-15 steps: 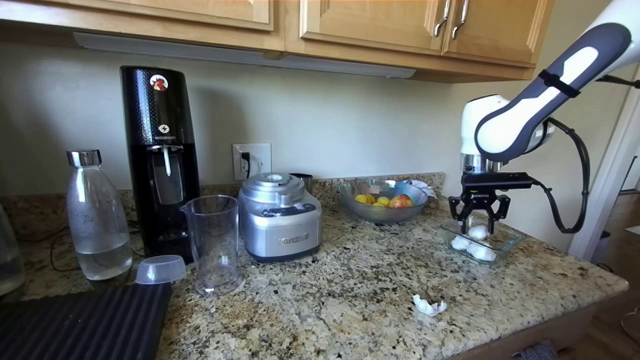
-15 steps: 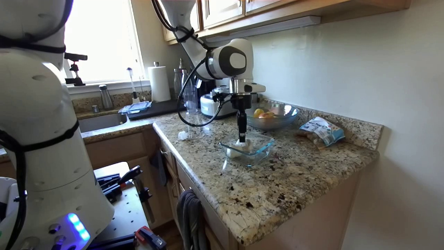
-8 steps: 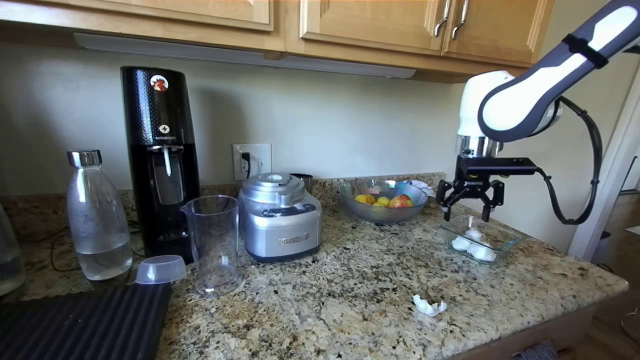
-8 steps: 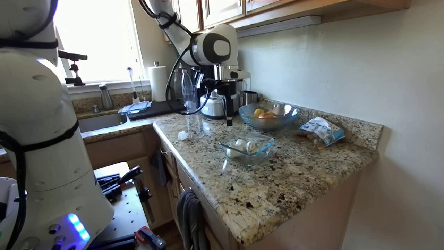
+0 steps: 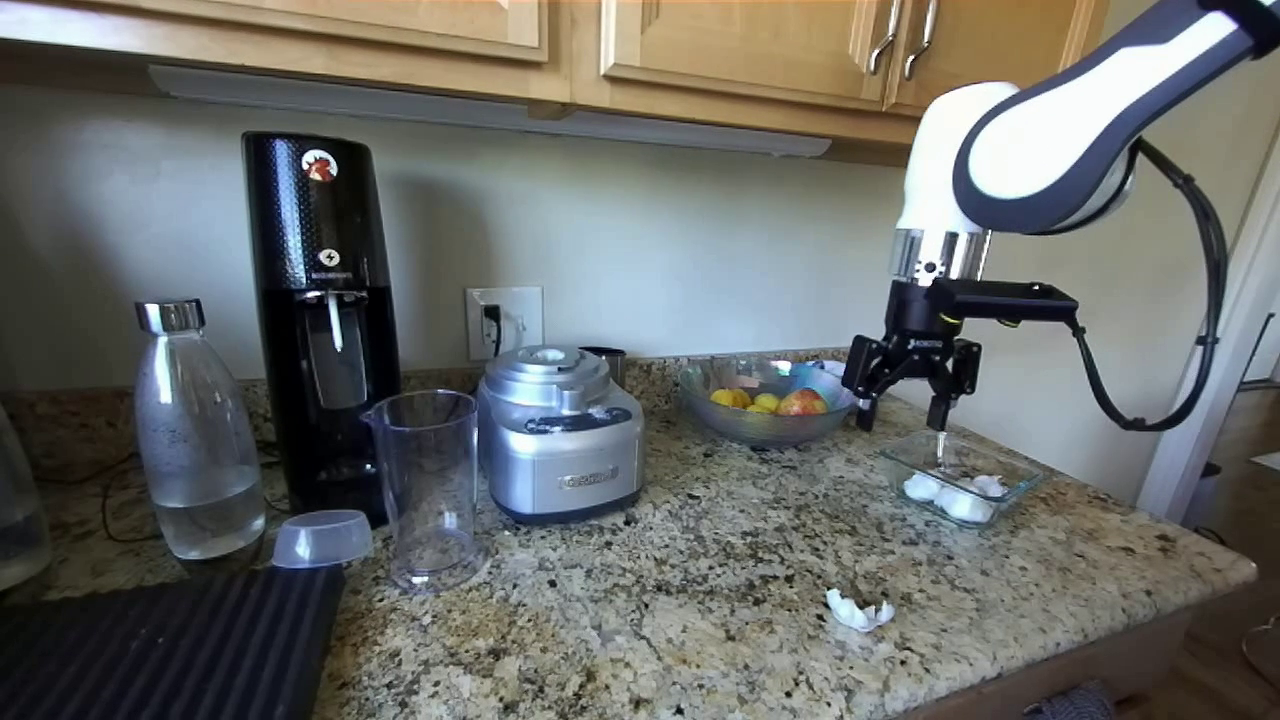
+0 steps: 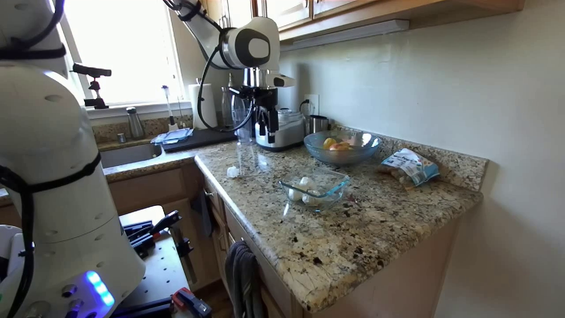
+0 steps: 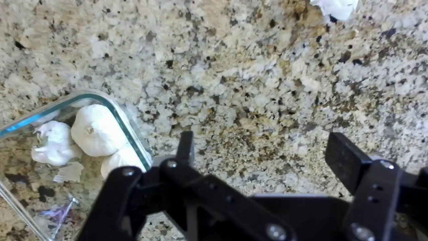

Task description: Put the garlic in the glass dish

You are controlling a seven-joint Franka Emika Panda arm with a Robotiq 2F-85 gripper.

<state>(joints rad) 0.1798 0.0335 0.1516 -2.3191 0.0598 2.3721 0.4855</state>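
The robot arm (image 5: 1040,150) is white and smooth, with dark grey parts (image 6: 242,45). A shiny silver ring (image 5: 960,255) sits near its end. A black cable (image 5: 1215,270) makes a big loop, and black straps (image 6: 66,179) go round the arm. The fat white base (image 6: 84,243) has a glowing blue light (image 6: 100,288). The gripper (image 7: 265,153) is black, with blocky fingertips (image 7: 346,162), round silver screws (image 7: 276,231) and small white letters (image 5: 925,343)

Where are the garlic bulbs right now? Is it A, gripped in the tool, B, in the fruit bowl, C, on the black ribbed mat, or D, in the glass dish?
D, since the wrist view shows the garlic bulbs inside the rim of the glass dish, while the tool hangs open, gripping nothing.
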